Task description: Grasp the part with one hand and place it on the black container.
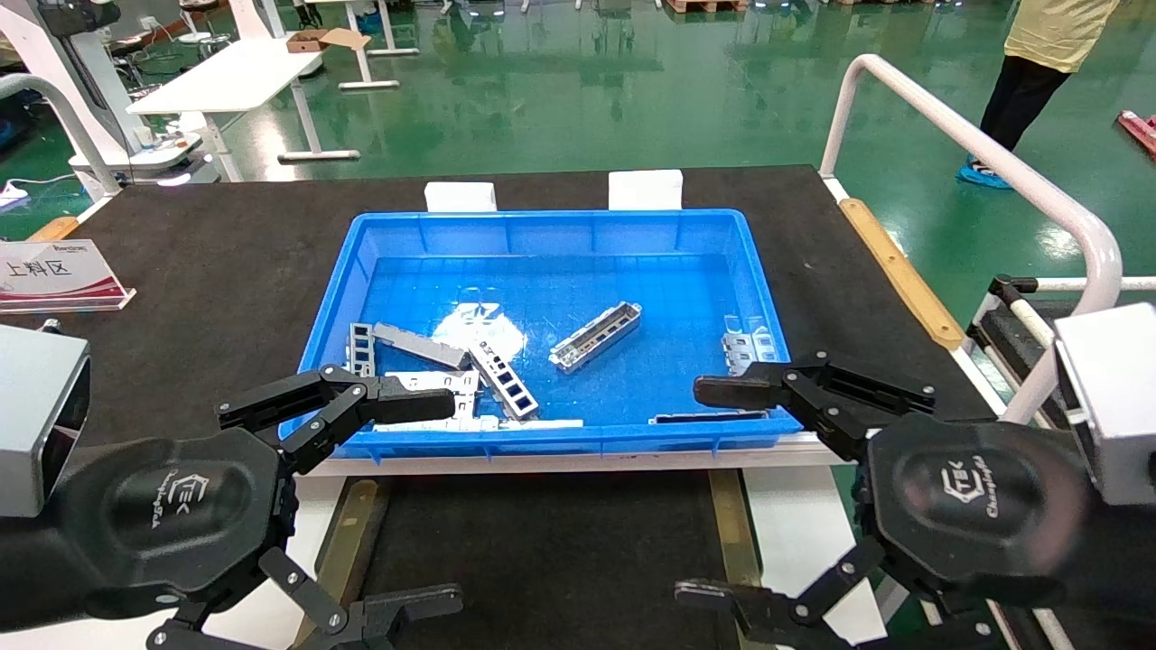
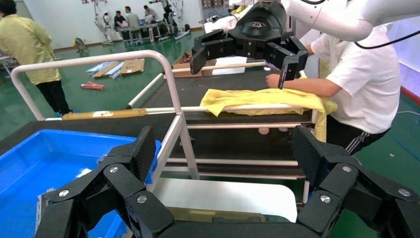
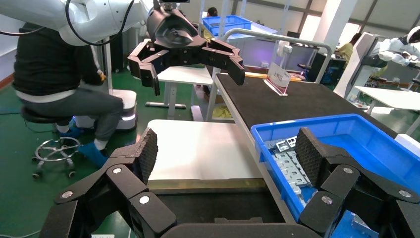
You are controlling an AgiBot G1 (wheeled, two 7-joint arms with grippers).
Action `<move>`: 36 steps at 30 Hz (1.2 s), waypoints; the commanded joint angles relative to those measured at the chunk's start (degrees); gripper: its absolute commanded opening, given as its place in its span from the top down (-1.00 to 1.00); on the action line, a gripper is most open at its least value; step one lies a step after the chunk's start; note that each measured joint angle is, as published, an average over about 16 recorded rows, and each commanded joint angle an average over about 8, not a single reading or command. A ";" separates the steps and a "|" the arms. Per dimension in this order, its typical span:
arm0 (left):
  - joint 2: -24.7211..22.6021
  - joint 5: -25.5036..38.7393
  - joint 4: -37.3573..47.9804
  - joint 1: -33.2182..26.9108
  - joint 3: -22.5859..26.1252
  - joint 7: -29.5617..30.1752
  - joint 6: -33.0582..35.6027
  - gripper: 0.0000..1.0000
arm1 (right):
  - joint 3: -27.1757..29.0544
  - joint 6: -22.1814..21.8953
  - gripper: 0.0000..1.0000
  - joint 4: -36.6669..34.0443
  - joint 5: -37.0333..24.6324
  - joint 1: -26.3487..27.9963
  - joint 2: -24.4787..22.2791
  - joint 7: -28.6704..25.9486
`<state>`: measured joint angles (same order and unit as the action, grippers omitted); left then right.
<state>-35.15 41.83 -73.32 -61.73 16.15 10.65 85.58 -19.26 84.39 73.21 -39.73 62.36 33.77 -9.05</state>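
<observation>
Part (image 1: 596, 336): silver channel strip, lying free mid blue crate (image 1: 334, 280), diagonal, apart from other metal pcs.
L→R: left gripper (image 1: 417, 496) fingers spread wide, empty, at crate's near-left corner; black container (image 1: 542, 551) below crate; right gripper (image 1: 713, 492) spread wide, empty, near-right corner.

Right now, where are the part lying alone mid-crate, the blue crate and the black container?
The part (image 1: 596, 337): head view, middle of the channel strip.
Blue crate (image 1: 551, 219): head view, far rim.
Black container (image 1: 551, 551): head view, bare matte surface between the tan strips.
</observation>
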 commanded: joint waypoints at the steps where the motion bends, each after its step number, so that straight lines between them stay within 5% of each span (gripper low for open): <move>1: 0.00 0.00 0.00 0.00 0.00 0.00 0.00 -1.00 | 0.00 0.00 -1.00 0.00 0.00 0.00 0.00 0.00; 36: 0.00 0.00 -0.01 0.00 0.00 0.00 0.00 -1.00 | 0.00 0.00 -1.00 0.00 0.00 0.00 0.00 0.00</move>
<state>-35.15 41.83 -73.33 -61.73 16.15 10.65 85.58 -19.26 84.39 73.22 -39.73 62.36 33.77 -9.05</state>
